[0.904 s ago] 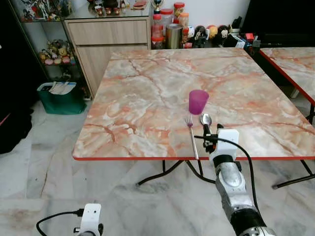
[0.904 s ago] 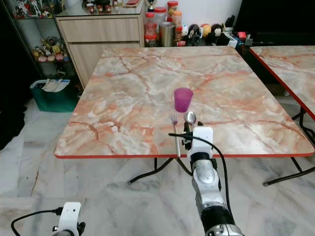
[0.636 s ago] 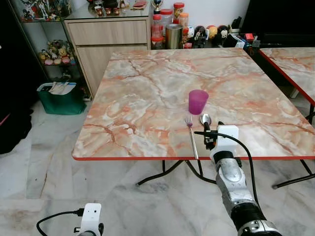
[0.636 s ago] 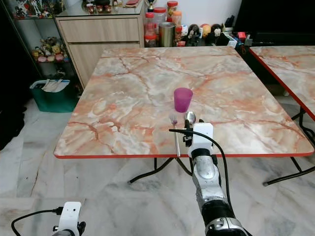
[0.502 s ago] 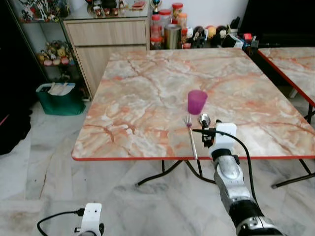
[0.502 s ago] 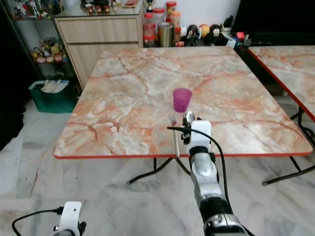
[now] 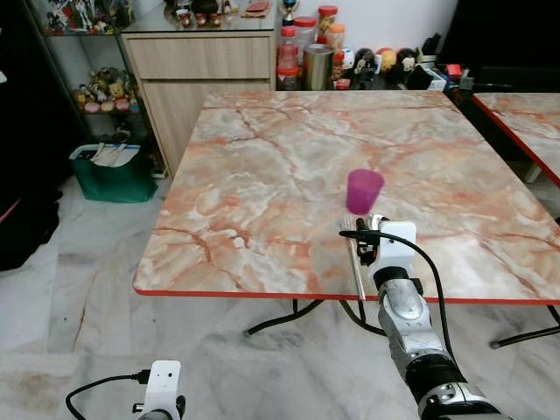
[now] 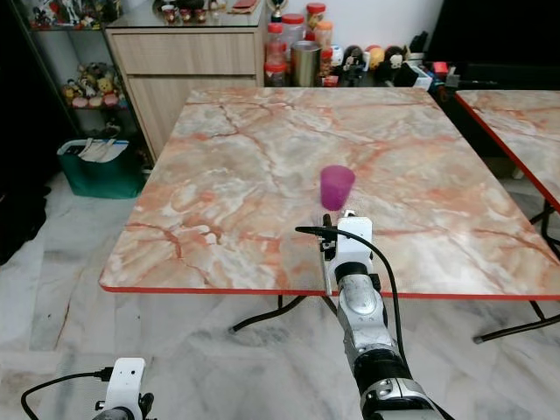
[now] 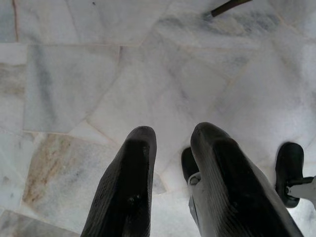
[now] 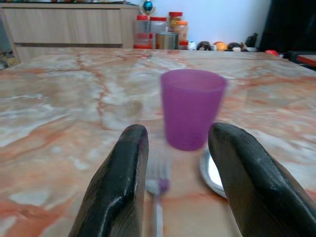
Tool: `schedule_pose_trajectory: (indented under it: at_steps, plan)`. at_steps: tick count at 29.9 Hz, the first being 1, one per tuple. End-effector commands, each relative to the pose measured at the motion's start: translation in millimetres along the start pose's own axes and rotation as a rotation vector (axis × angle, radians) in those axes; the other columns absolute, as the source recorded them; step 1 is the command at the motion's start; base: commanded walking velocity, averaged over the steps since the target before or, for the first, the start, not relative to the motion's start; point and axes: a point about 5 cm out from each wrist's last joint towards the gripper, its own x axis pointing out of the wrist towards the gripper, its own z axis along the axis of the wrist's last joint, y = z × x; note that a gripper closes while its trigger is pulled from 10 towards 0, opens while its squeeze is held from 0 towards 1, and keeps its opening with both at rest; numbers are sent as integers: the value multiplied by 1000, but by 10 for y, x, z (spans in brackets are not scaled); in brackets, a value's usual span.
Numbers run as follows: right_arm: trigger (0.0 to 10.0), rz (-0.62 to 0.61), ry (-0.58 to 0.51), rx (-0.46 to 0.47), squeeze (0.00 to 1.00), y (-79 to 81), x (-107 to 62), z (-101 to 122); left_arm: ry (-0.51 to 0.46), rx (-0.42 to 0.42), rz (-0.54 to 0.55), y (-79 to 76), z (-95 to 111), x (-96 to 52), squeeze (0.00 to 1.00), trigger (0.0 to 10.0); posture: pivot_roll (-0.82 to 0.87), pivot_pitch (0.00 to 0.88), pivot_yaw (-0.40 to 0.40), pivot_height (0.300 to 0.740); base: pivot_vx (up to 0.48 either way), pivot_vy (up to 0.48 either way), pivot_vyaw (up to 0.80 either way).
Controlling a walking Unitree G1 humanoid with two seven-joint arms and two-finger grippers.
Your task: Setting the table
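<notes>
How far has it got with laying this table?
Done: a purple cup stands on the marble table, with a fork and spoon lying before it. In hand: nothing; the right gripper hovers open above them. No plate is set yet.

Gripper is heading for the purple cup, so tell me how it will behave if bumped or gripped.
The purple cup looks like thin plastic, so probably light and easily shoved. It tapers to a narrower base, so a high nudge may tip it. The right gripper is open just before it, over the fork.
</notes>
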Motion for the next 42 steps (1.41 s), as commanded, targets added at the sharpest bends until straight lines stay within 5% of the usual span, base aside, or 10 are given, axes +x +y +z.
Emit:
schedule_pose_trajectory:
  at_steps: [1, 31, 42]
  plan:
    - [10000, -10, 1, 16, 0, -2, 35, 32, 1, -10, 4, 6, 8, 2, 0, 10000, -17, 0, 2, 719, 304, 0, 0]
    - [10000, 15, 13, 9, 0, 63, -63, -65, 1, -3, 10, 9, -20, -5, 0, 10000, -19, 0, 3, 719, 224, 0, 0]
    - [10000, 40, 59, -19, 0, 40, -399, -306, 7, -3, 7, 0, -56, -13, 0, 10000, -25, 0, 1, 719, 0, 0, 0]
